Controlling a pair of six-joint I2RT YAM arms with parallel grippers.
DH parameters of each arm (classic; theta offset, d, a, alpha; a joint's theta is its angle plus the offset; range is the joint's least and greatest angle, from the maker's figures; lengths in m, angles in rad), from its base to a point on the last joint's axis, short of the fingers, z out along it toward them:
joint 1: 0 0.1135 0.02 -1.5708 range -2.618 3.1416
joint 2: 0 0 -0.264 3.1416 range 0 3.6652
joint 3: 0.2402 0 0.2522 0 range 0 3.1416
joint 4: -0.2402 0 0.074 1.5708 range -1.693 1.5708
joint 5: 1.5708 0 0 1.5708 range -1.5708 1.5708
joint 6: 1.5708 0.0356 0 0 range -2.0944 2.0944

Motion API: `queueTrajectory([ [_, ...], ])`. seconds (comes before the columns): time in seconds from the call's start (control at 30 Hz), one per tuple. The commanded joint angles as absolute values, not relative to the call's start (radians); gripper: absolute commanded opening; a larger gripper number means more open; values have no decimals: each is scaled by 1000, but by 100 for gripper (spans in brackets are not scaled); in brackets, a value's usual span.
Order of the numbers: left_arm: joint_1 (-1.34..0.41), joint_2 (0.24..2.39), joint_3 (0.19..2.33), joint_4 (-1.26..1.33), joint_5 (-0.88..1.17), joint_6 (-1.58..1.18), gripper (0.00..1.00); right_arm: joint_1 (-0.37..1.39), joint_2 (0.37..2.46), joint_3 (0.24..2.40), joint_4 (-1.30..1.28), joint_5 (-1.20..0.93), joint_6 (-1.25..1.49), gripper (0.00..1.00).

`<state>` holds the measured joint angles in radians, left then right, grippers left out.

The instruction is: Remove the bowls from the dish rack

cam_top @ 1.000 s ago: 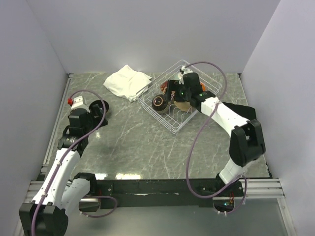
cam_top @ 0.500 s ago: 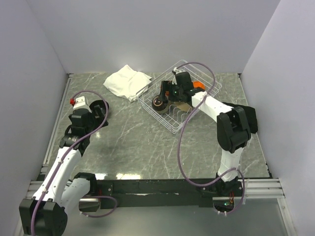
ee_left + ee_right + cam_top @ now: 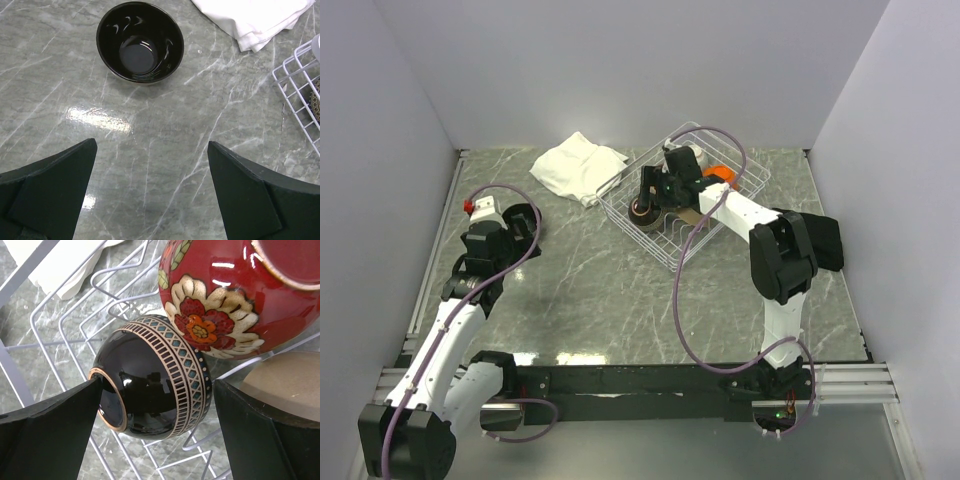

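Observation:
The dish rack (image 3: pixel 666 262), a white wire basket, stands at the back right of the table. In it a black bowl with a patterned band (image 3: pixel 155 390) lies on its side beside a red flowered bowl (image 3: pixel 220 300). My right gripper (image 3: pixel 157 412) is open; its fingers (image 3: pixel 50 435) flank the black patterned bowl, which lies between them in the rack. In the top view that gripper (image 3: pixel 655 195) reaches over the rack's left part. My left gripper (image 3: pixel 152 190) is open above bare table, with a plain black bowl (image 3: pixel 140 42) upright just ahead of it.
A folded white cloth (image 3: pixel 578 167) lies left of the rack, its corner (image 3: pixel 255 20) near the rack's edge (image 3: pixel 297 85). A tan rounded piece (image 3: pixel 287 382) sits under the red bowl. Something orange (image 3: pixel 720 173) shows in the rack. Walls close the table on three sides.
The right arm has moved down and a little left, bringing its gripper closer to the black patterned bowl. The left arm has hardly moved.

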<state>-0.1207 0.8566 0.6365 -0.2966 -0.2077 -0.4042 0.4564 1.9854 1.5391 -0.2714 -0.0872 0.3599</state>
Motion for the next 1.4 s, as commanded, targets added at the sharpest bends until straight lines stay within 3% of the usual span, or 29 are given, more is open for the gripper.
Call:
queueTrajectory([
  [0.0, -127, 854, 640, -252, -209, -385, 99, 462, 2023, 1571, -308, -93, 376, 100],
  [0.57, -140, 857, 638, -249, -196, -380, 100, 462, 1979, 1560, -290, -271, 394, 98],
  [0.97, -140, 856, 638, -249, -193, -380, 99, 462, 1905, 1494, -170, -282, 465, 85],
  [1.37, -143, 853, 638, -252, -195, -380, 99, 463, 1852, 1405, -57, -215, 545, 67],
])
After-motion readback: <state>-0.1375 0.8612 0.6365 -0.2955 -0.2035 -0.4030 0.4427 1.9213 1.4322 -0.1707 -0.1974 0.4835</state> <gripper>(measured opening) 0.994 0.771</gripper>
